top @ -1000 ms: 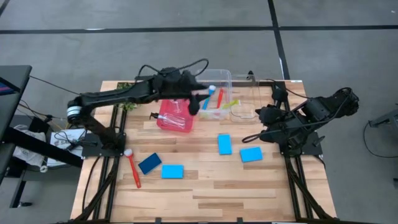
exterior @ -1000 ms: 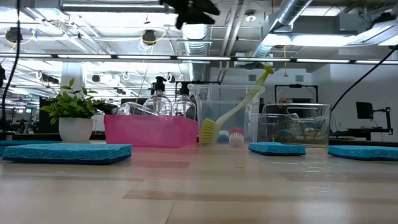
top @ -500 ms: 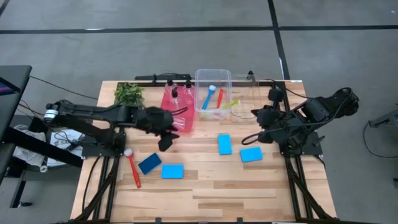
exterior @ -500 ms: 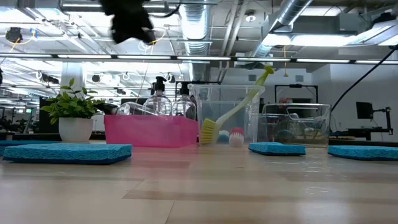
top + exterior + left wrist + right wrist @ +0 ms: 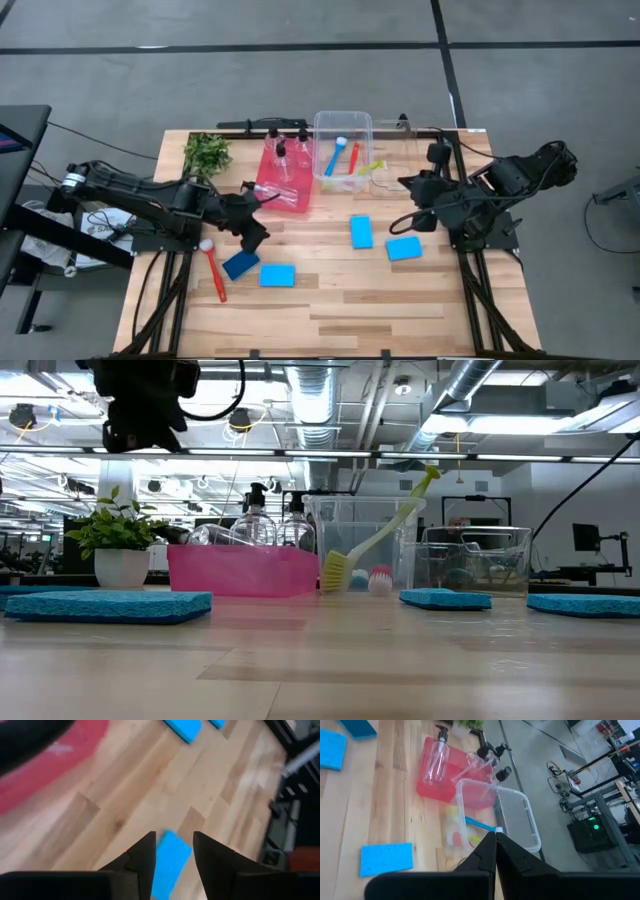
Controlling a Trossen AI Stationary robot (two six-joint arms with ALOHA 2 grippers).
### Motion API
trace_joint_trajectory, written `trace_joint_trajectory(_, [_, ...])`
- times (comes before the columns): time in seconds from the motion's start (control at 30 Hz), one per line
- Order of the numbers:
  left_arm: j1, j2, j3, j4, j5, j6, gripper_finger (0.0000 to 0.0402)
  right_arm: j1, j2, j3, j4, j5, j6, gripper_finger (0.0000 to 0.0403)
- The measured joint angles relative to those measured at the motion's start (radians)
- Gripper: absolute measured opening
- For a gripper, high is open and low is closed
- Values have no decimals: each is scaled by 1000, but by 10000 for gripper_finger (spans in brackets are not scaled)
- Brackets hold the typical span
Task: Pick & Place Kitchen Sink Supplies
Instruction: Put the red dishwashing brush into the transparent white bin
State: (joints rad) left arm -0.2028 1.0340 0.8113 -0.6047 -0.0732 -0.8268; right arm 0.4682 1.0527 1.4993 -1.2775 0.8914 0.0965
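Note:
My left gripper [image 5: 256,236] [image 5: 172,851] hangs open over the near left of the table, showing dark at the top left of the low view [image 5: 145,405]. A light blue sponge [image 5: 277,275] [image 5: 170,864] lies flat on the wood below, seen through the gap between the fingers. Beside it lie a dark blue sponge [image 5: 240,264] and a red brush [image 5: 213,272]. Two more blue sponges [image 5: 361,231] [image 5: 403,248] lie mid-table. My right gripper [image 5: 408,184] [image 5: 495,845] waits shut at the right, held high with nothing in it.
A pink tray [image 5: 290,200] at the far side holds clear bottles [image 5: 281,158]. Next to it a clear bin [image 5: 343,122] holds blue, red and yellow-green brushes; a second clear bin [image 5: 395,170] stands to its right. A leafy plant [image 5: 207,152] stands far left.
My left gripper has left the clear bin and swung toward the table's left and near edges. It has come down and rolled, and now hangs over the sponges at the near left. Nothing on the table has moved.

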Motion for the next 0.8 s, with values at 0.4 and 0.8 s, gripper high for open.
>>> trace_joint_trajectory(0.4, [-26, 15, -18, 52, 116, -25, 127, -89, 7, 0, 430, -9, -289, 1])
trace_joint_trajectory(0.8, [-206, -34, -18, 34, 421, -230, 127, -122, 87, 0, 443, -161, 26, 1])
